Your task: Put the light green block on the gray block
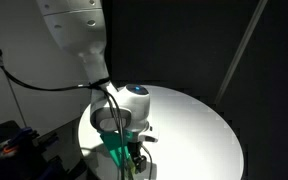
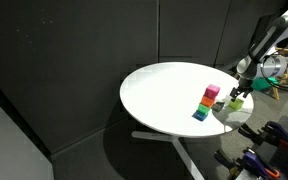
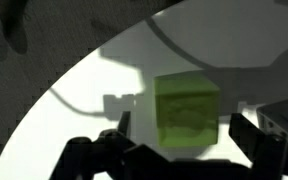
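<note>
Wrist view: the hand (image 3: 179, 125) hovers open above the light green block (image 3: 187, 110), not squeezing it.
From the left comes one dark finger (image 3: 119, 140), then a thin strip of white table (image 3: 74, 110), then the block, another small gap, and the other finger. In an exterior view a stack of colored blocks (image 2: 206, 103) stands on the table, and the light green block is near it to the right, by the table's edge.

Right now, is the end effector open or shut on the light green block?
Open: in the wrist view, gaps separate the light green block from both fingers.
</note>
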### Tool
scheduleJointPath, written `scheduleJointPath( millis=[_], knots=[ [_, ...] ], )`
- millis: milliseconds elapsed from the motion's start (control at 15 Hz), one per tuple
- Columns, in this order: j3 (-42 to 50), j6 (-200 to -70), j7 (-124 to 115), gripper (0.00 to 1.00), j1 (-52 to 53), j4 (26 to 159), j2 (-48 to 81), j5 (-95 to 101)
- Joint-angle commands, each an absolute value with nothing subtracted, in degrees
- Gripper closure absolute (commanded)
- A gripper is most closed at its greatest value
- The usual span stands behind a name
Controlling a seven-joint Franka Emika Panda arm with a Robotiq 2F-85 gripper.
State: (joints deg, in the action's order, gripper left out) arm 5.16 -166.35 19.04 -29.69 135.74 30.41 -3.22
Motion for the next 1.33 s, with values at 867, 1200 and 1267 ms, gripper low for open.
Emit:
scheduleJointPath(
  millis=[867, 1200, 1267],
  knots=[
    [10.38, -165.85, 12.3, 0.7, -25.12, 132.28, 33.93, -2.16],
    [12.33, -165.67, 10.91, 0.75, -22.95, 133.65, 31.7, -1.8],
    [12.37, -165.61, 10.99, 0.75, -22.9, 133.8, 31.29, -1.84]
  ],
)
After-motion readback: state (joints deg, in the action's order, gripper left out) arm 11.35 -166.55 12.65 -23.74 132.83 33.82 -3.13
